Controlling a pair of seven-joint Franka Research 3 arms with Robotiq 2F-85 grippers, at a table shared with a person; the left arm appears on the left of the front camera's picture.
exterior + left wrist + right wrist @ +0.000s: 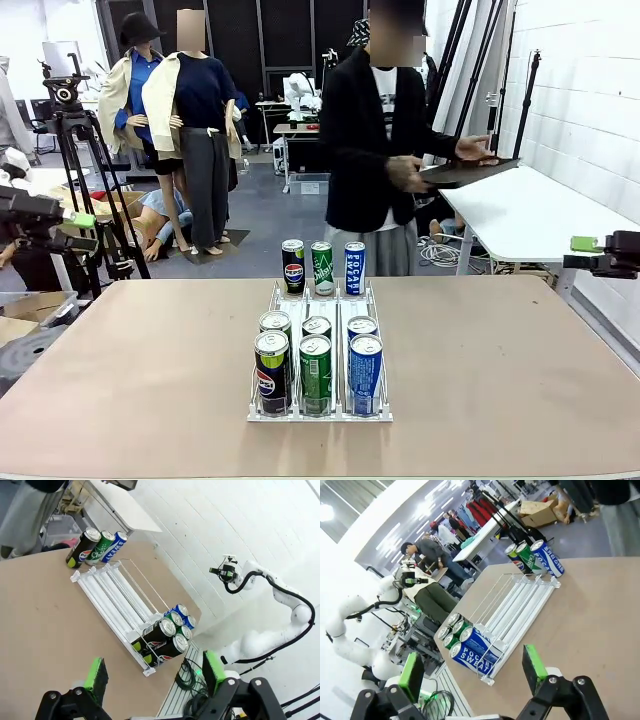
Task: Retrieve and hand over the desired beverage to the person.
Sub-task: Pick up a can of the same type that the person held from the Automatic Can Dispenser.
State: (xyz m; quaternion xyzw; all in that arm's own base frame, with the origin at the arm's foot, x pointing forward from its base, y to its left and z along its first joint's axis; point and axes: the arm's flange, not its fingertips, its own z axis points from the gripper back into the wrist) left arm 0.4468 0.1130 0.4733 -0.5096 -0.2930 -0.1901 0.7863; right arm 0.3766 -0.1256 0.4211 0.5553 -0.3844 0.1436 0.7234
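Centrally, the rack [320, 416] of cans [316, 375] sits with bare table [500, 360] all around

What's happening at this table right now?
Nothing is grasped yet. The left gripper and right gripper hang open off to the sides of the brown table. A white wire rack holds six drink cans at its near end; three more cans stand at its far end. The person in a black jacket stands beyond, holding a dark flat tray.

Shiny cans [316, 375], dull table [130, 360]
The cans look like glossy metal, the rack [320, 415] like clear, smooth plastic, and the table is smooth, matt and brown.
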